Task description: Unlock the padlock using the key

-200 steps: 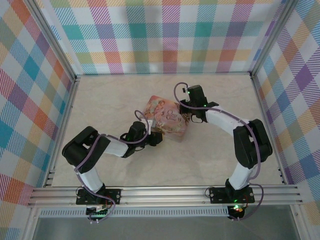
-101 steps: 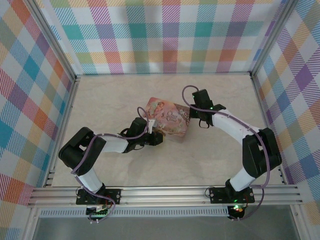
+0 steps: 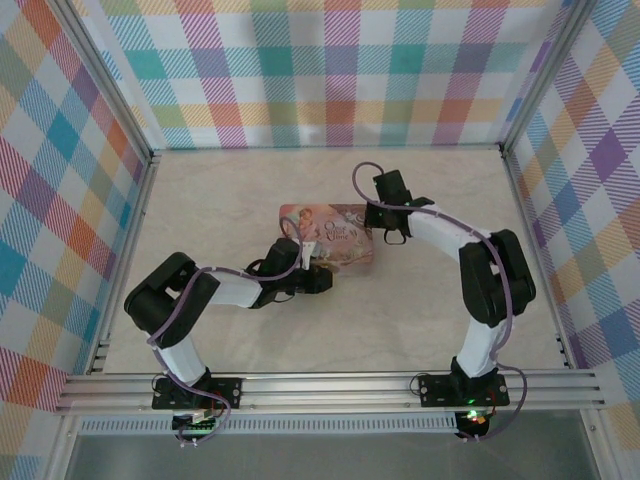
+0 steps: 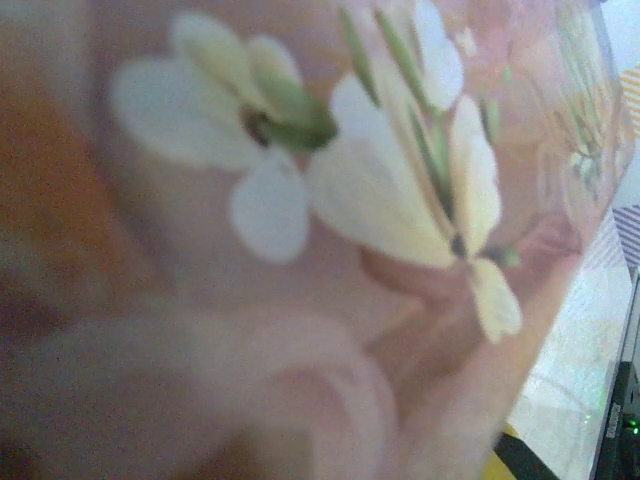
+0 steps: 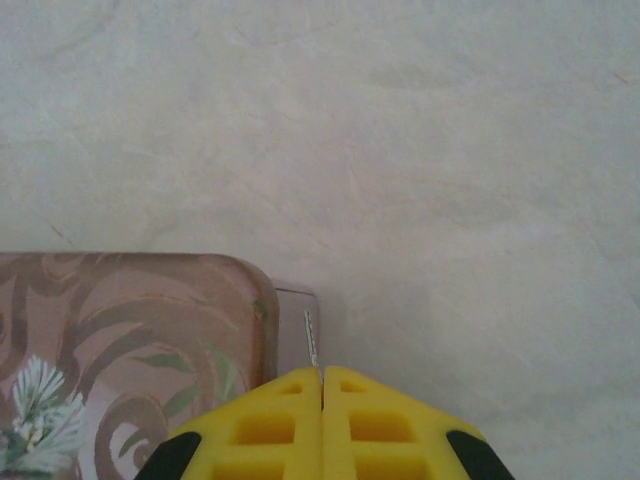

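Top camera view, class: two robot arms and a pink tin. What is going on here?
Both arms work at the pink tin on the table. The left gripper sits at its near edge, jaws unreadable. The right gripper is at its right end, fingers shut on a thin silvery sliver, probably the key.

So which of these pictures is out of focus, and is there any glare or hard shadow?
Left wrist: the tin sits so close to the lens that its flower print is a soft blur. Right wrist: the table, the tin's corner and the right gripper are fairly sharp. Top external: even light, soft shadows, no strong glare.
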